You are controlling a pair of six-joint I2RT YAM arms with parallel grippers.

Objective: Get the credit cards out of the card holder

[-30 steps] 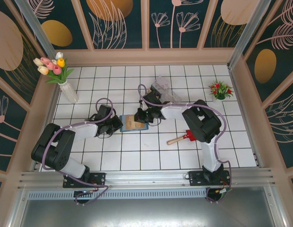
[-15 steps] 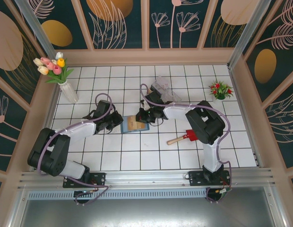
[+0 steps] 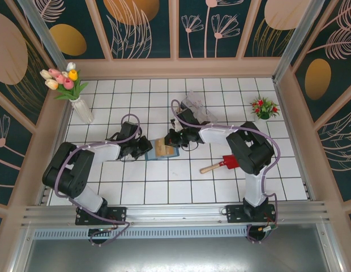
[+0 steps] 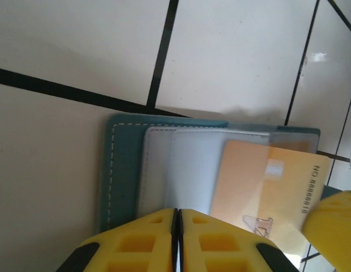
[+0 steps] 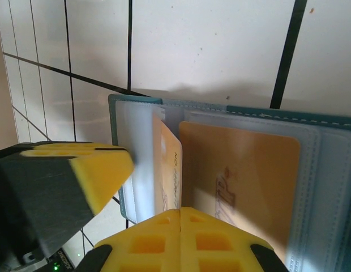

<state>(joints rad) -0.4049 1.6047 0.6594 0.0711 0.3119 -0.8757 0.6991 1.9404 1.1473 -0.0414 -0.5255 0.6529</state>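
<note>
This is a staged robot test booth, not a lived-in room. A white-tiled tabletop [image 3: 181, 190] is boxed in by wood-framed wall panels [image 3: 147, 28] printed with teal-and-gold leaves. The left arm [image 3: 79, 164] and right arm [image 3: 249, 153] are bolted by an aluminium rail [image 3: 175, 212]. A tulip vase [image 3: 82, 110] and a potted plant [image 3: 264, 107] stand near the far corners.

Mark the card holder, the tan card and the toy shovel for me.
card holder [image 4: 124, 170]: left wrist view, on its blue border beside the stitching.
tan card [image 4: 266, 192]: left wrist view, on the middle of its face.
toy shovel [image 3: 229, 162]: top external view, on its red blade.
</note>
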